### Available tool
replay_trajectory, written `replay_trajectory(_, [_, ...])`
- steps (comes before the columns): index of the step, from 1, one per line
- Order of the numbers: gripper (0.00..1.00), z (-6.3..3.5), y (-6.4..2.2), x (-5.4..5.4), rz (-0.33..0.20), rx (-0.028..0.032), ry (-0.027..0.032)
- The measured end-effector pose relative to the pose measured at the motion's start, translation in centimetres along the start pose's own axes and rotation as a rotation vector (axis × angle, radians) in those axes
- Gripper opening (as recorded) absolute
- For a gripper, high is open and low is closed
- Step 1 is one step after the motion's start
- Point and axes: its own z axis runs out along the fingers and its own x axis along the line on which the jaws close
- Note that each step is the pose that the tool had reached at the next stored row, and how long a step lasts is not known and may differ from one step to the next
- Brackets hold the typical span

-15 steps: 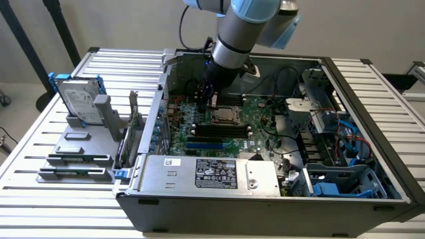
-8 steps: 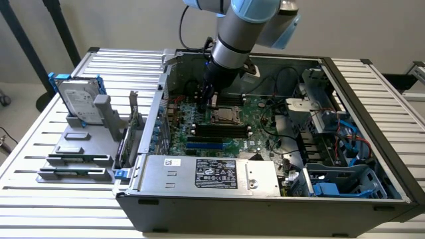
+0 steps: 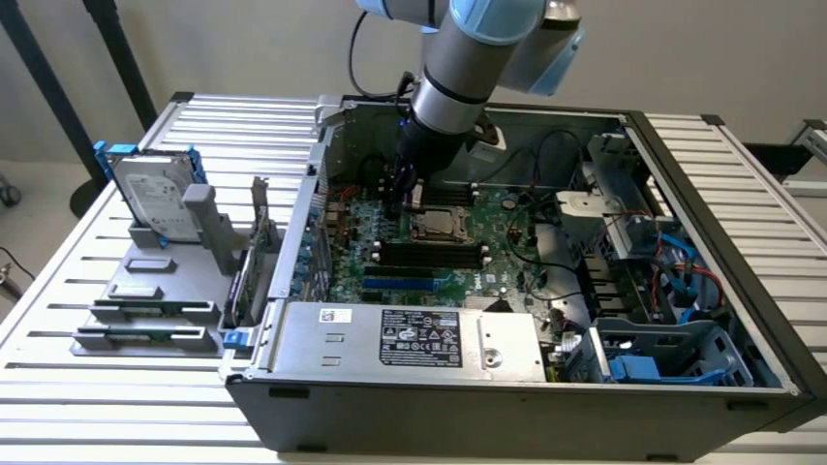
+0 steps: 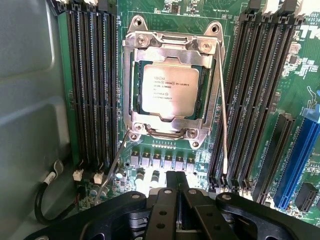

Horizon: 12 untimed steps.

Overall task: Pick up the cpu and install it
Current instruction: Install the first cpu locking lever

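The cpu [image 4: 169,90], a small square chip with a silver-grey printed top, lies flat in the motherboard socket, with the metal socket frame [image 4: 137,50] around it. Two thin wire levers run along the socket's sides. My gripper [image 4: 177,186] hovers just off one edge of the socket, over a row of small components, shut with nothing between its fingers. In the exterior view the gripper [image 3: 416,197] hangs low inside the open computer case [image 3: 723,291], just left of the cpu [image 3: 440,229].
Black memory slots [image 4: 90,85] flank the socket on both sides, and a blue slot [image 4: 300,160] lies beyond one bank. A hard drive in a blue frame [image 3: 153,194] stands on a grey fixture [image 3: 149,300] at the exterior view's left. The power supply [image 3: 413,334] fills the case's front left.
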Motion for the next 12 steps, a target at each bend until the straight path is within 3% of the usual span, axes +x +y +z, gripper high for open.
replay_trajectory(2, [0.11,0.07,-0.22,0.0,0.0,-0.0001,0.0007])
replay_trajectory(4, [0.11,0.21,-0.72,0.0,0.0,-0.0004,0.0056])
replay_trajectory(9, [0.11,0.33,-1.65,0.1,0.007,-0.0027,0.0366])
replay_trajectory(12, [0.11,0.26,-1.84,0.1,0.017,-0.0011,0.0553])
